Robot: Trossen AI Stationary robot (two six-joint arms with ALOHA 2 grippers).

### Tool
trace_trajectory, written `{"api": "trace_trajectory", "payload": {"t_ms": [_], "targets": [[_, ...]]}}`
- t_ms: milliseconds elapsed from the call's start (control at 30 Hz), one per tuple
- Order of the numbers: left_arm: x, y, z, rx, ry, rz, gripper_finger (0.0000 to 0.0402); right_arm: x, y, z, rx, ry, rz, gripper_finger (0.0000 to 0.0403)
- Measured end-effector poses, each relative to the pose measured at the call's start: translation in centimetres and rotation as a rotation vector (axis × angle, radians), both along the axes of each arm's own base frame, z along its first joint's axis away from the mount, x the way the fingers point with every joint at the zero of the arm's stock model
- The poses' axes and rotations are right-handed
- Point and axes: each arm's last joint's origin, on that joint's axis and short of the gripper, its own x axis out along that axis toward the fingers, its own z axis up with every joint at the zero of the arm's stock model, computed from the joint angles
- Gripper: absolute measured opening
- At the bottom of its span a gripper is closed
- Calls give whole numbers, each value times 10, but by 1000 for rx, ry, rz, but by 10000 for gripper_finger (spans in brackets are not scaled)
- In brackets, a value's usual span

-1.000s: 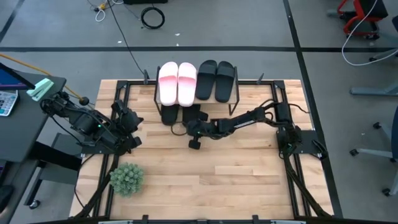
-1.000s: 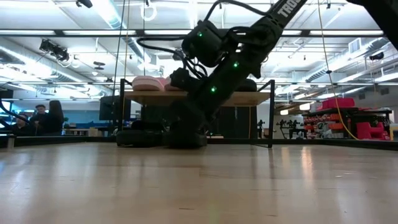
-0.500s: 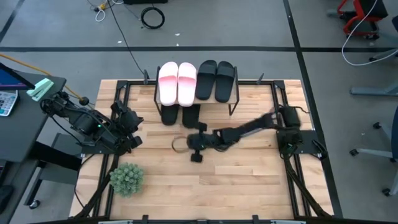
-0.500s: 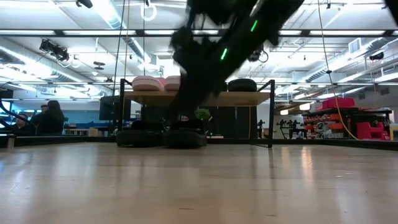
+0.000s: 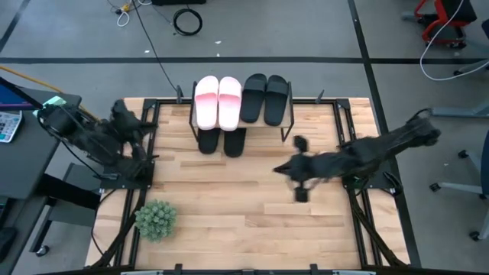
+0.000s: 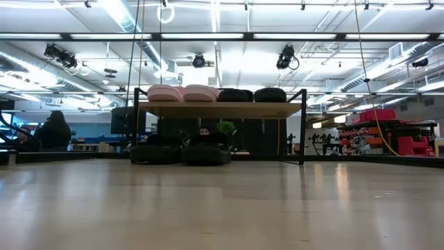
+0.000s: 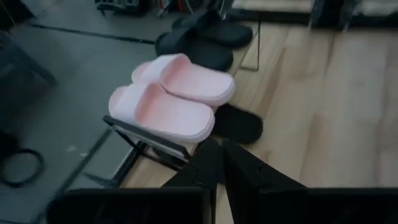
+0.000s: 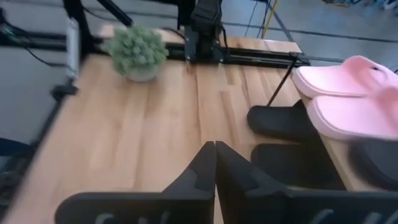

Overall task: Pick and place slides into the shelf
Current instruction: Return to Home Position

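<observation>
Wood bench, lab hall behind. Shelf: four slides on top, two beneath. Right tool over bench's right side, left tool at left edge; both pinched closed.

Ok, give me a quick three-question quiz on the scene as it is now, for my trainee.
1. True or false: all six slides sit on top of the shelf.
2. Which slides lie under the shelf? A: a pink pair. B: a black pair. C: one of each.
3. Is the left hand or the right hand holding a slide?
Key: 1: false, four sit on top and two lie underneath. 2: B. 3: neither; both hands are shut and empty.
</observation>
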Motion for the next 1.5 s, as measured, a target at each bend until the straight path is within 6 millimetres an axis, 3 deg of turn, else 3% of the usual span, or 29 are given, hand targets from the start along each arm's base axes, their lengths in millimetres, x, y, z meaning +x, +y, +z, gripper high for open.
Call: {"api": "trace_trajectory", "payload": {"t_ms": [67,167,233,333,433,567,700,900,1100,1267,1400,1500], "targets": [[-10,6,0,-58,-44,19,29,-24,-6,12,30,-21,4,11],[-27,16,-6,-57,-75,17,33,-51,-16,15,34,-52,13,11],[-40,25,-14,-96,-153,64,37,-63,-23,5,44,-84,5,11],[-52,33,-39,-156,-241,95,40,-79,-31,-25,52,-116,-1,12],[-44,27,-71,-241,-351,44,39,-90,-37,-57,111,-207,6,12],[-17,8,-109,-229,-495,-106,32,-104,-42,-93,177,-316,124,12],[-2,-1,-129,-127,-599,-191,25,-127,-58,-101,191,-424,79,14],[-4,8,-132,-51,-666,-118,26,-160,-71,-103,198,-545,105,14],[-1,16,-139,-27,-641,-12,37,-177,-76,-116,211,-595,106,15],[2,16,-139,-80,-646,-104,37,-181,-77,-126,205,-608,106,15],[6,17,-141,-92,-638,-82,31,-177,-76,-142,257,-558,79,14],[14,15,-154,-100,-633,-96,26,-173,-75,-151,290,-539,69,14]]}}
